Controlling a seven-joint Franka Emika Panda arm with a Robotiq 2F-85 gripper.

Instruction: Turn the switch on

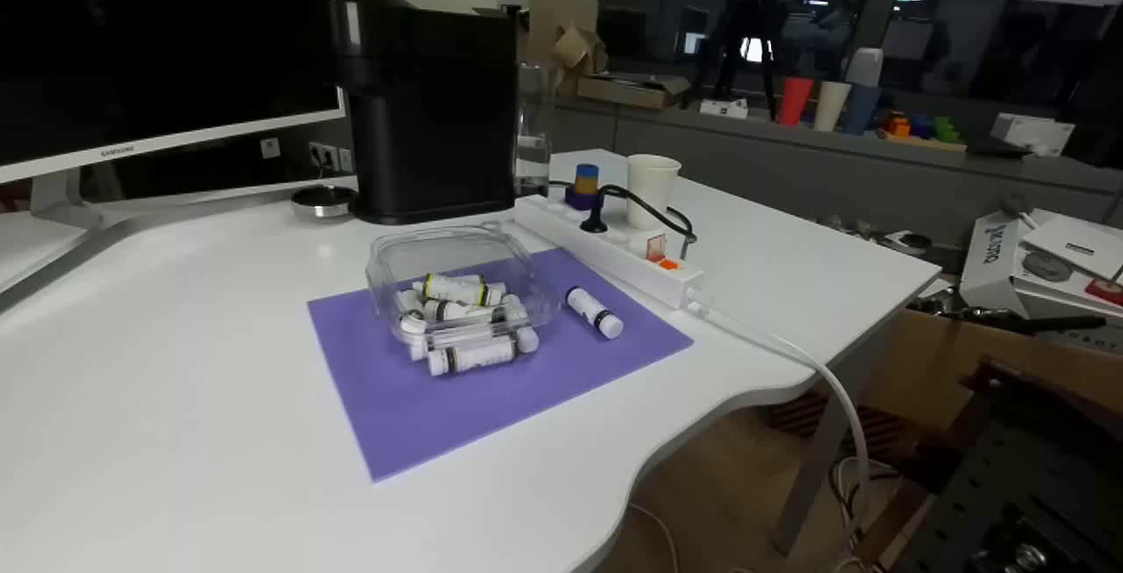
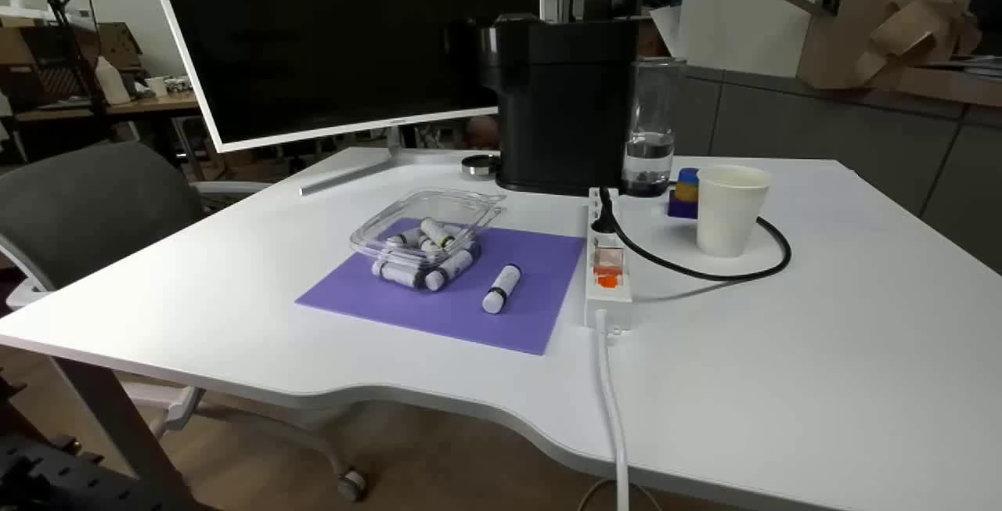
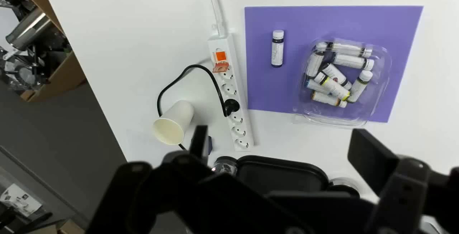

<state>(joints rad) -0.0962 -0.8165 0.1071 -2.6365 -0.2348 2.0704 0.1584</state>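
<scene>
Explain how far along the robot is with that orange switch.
Looks done: the see-through cover stands open beside the orange switch, and a black plug sits in the power strip. Under way: nothing gripped; the hand is open. Left, probably: pressing the switch, though I can't tell whether it's on.

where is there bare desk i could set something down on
Bare desk lies between the white cable, black cord and the desk's edge. Another patch lies between the purple mat and monitor stand. It's crowded beside the power strip, where the cup and blocks stand, and inside the clear container.
</scene>
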